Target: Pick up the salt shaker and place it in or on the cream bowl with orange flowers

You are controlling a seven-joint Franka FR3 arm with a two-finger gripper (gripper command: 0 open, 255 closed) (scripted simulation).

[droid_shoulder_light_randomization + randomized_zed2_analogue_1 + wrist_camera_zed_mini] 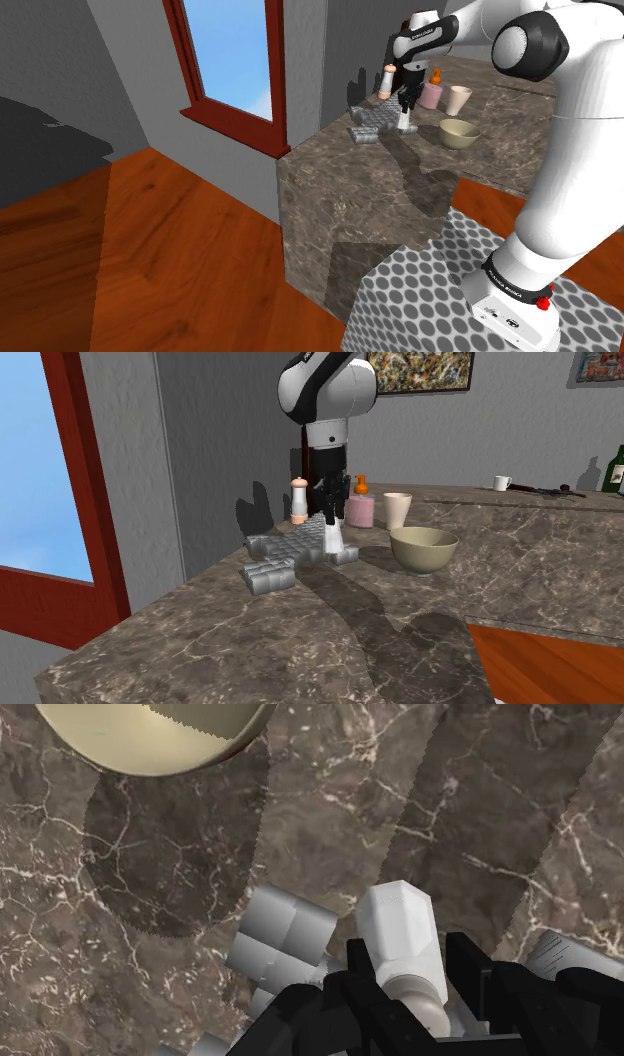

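Note:
My black gripper is shut on a white salt shaker, clasping its narrow neck, with the wider faceted body pointing down. The shaker hangs over a pile of grey ribbed blocks. I cannot tell whether it still touches them. The cream bowl stands on the dark marble counter, a short way toward the second exterior view's right of the shaker. In the wrist view the gripper holds the shaker, and the bowl's rim lies beyond its tip. In the shoulder view the gripper is left of the bowl.
Behind the gripper stand a white grinder with a pinkish base, a pink dispenser with an orange pump and a cream cup. A white mug and a green bottle sit far back. The counter ends near a red-framed window.

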